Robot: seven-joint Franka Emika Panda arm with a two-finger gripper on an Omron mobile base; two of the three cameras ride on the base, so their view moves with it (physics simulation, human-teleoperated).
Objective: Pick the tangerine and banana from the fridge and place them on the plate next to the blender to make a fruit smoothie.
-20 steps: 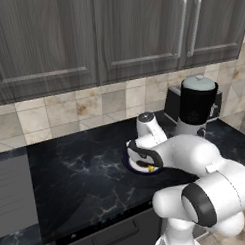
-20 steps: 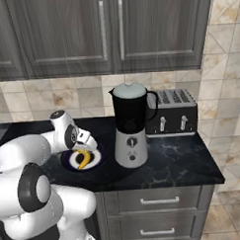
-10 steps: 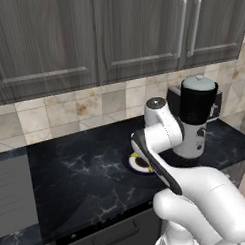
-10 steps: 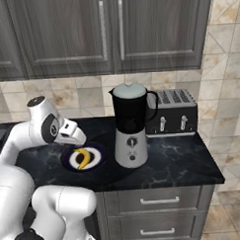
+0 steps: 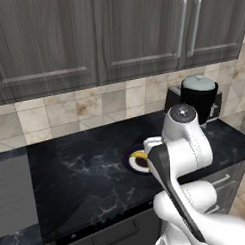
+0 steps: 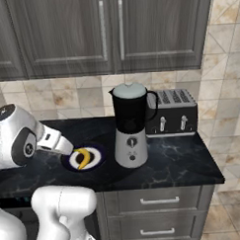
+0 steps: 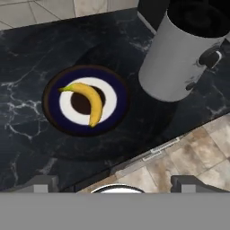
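Banana (image 7: pixel 87 101) first: it lies on the plate (image 7: pixel 52 117), across the white middle, with nothing holding it. The plate sits on the black counter (image 7: pixel 27 67) just beside the blender (image 6: pixel 130 124), on its left in the right base view. So one half of the job looks done. The other half looks not done, because the plate holds no tangerine.

Counting is easy. One banana, one plate and one blender are on the counter, and one toaster (image 6: pixel 173 111) stands behind the blender.

The gripper (image 7: pixel 110 182) hangs up above the counter's front edge. Its two dark finger tips (image 7: pixel 40 182) sit far apart with nothing between them, so it is wide and holds nothing.
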